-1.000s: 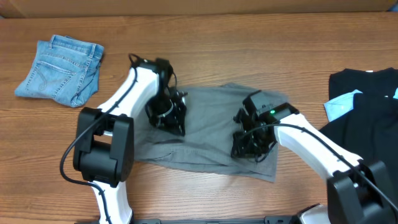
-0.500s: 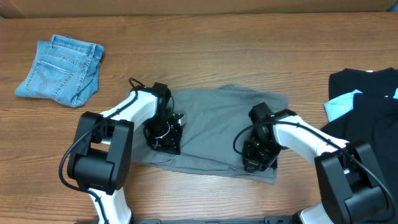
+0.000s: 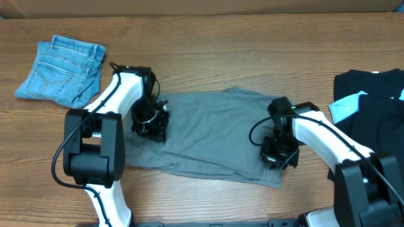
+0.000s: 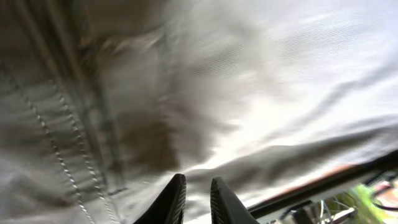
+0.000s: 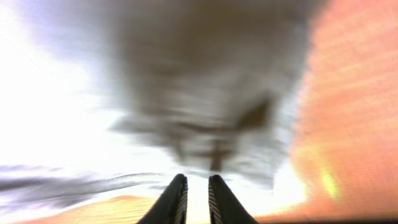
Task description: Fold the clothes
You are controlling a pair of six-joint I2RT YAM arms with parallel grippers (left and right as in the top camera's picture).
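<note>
The grey-khaki shorts [image 3: 211, 132] lie spread flat mid-table. My left gripper [image 3: 149, 123] rests on their left end, fingers shut with only a thin gap and no fold between them [image 4: 196, 179]. The left wrist view shows stitched seams of the shorts [image 4: 249, 93]. My right gripper [image 3: 279, 151] rests on their right end, fingers also shut [image 5: 198, 177] over blurred grey cloth [image 5: 186, 93]. The folded light-blue denim shorts [image 3: 60, 69] lie at the far left. Black garments [image 3: 379, 120] lie at the right edge.
A light-blue patch [image 3: 346, 106] shows on the black pile. Bare wooden table [image 3: 208, 57] lies behind the shorts and along the front edge; it also shows in the right wrist view [image 5: 354, 124].
Both grippers slid outward over the grey shorts, the left one leftward and the right one rightward. The shorts now lie wider and flatter, and their left edge has shifted left.
</note>
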